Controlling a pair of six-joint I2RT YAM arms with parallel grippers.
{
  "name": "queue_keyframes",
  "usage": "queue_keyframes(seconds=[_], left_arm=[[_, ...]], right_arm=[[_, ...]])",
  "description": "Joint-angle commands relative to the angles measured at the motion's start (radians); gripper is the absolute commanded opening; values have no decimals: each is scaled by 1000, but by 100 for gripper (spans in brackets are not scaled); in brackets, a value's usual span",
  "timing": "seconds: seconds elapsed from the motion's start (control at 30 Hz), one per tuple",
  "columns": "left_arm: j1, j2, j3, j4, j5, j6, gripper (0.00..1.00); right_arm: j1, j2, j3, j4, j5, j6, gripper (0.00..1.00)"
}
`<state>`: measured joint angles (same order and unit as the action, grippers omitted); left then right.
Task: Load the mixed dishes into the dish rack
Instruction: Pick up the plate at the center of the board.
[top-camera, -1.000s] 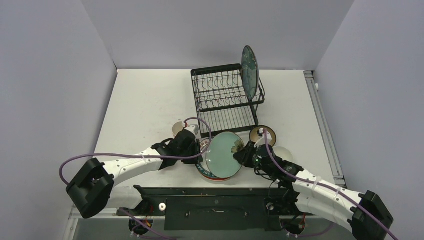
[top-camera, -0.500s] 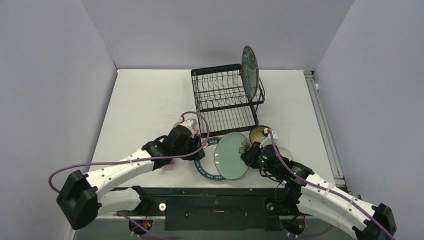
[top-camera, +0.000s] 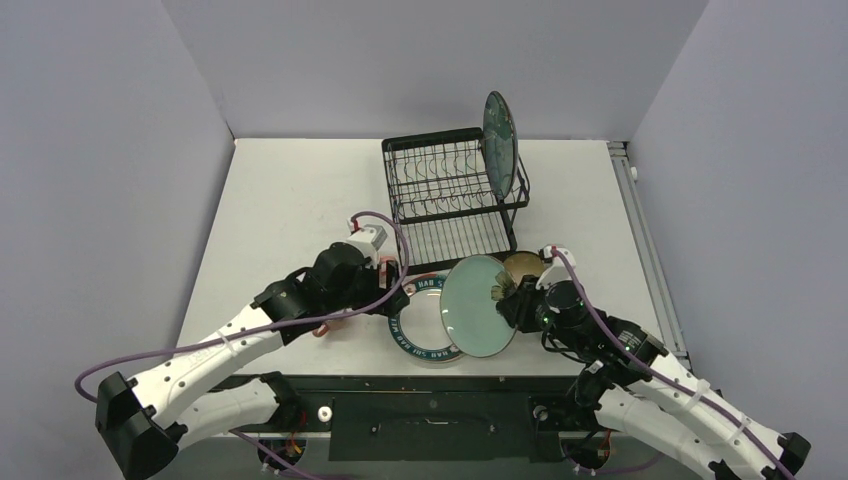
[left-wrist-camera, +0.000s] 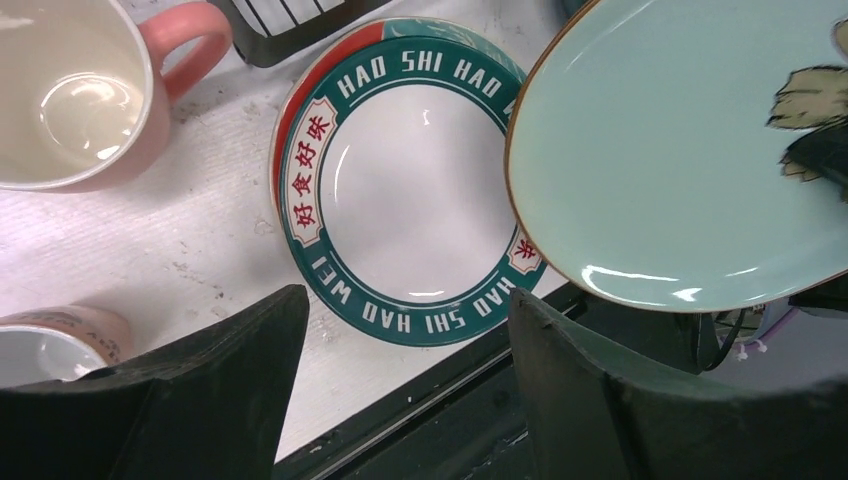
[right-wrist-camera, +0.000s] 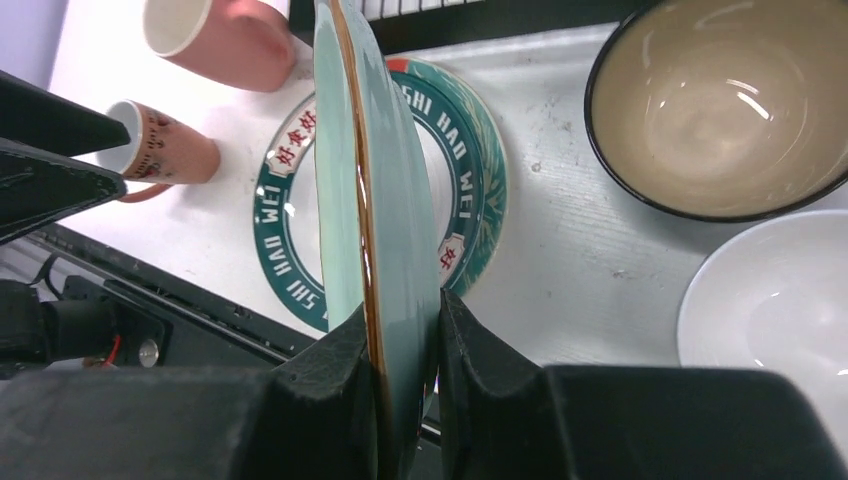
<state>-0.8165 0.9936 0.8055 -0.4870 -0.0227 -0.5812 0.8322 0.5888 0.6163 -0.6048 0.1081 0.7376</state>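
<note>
The right claw (right-wrist-camera: 400, 318) pinches the light green plate (right-wrist-camera: 385, 190) by its rim, edge-up, just above the lettered plate (right-wrist-camera: 490, 170) lying on the surface (right-wrist-camera: 580, 270) beside the brown bowl (right-wrist-camera: 720, 110). To slot it well, grip firmly, carry it upright to the dish rack (top-camera: 445, 190), and aim for a free slot beside the dark teal plate (top-camera: 500, 135). The left claw (left-wrist-camera: 403, 310) hangs wide and empty and is best held out of the way.

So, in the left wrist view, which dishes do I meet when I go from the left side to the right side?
pink mug → white plate with the teal lettered rim → light green plate. The small mug in the bottom-left corner is left out, since it sits under the pink one.
</note>
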Motion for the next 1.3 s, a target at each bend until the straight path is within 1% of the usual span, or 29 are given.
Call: queue_keyframes(seconds=[0.0,0.23,0.3,0.37,0.4,0.43,0.5,0.6,0.67,0.77,0.87,0.9,0.93,1.03,1.13,1.27], left_arm=[[0,-47,66,-56,-10,61,72],[2,-127,94,-117,-54,105,80],[4,-146,101,-133,-56,119,85],[4,-166,102,-145,-61,135,94],[5,-180,101,-152,-63,146,96],[6,-186,99,-156,-69,150,100],[6,-205,98,-170,-75,164,97],[7,-237,96,-189,-74,184,96],[7,-253,88,-192,-67,190,96],[7,-272,61,-177,-60,192,96],[8,-289,23,-152,-50,191,96],[7,-289,10,-155,-52,192,96],[7,-285,7,-161,-60,193,96],[4,-285,-1,-171,-78,193,96],[6,-291,-7,-168,-77,197,96],[7,-298,-10,-171,-92,197,96]], right_arm=[[5,-27,160,20,12,-38,0],[8,2,303,-40,-1,-90,0],[7,23,353,-55,-10,-105,0],[8,45,407,-67,-21,-118,0],[8,55,449,-82,-23,-130,0],[9,75,471,-89,-23,-135,0],[9,108,564,-117,-12,-151,0],[10,165,664,-143,14,-183,0],[10,230,739,-157,32,-200,0],[10,303,867,-156,38,-221,0],[12,411,986,-175,53,-250,0],[12,436,1062,-195,73,-258,0],[13,486,1097,-206,84,-271,0],[20,582,1273,-252,130,-306,0],[29,683,1409,-270,168,-331,0],[37,777,1548,-295,240,-368,0]])
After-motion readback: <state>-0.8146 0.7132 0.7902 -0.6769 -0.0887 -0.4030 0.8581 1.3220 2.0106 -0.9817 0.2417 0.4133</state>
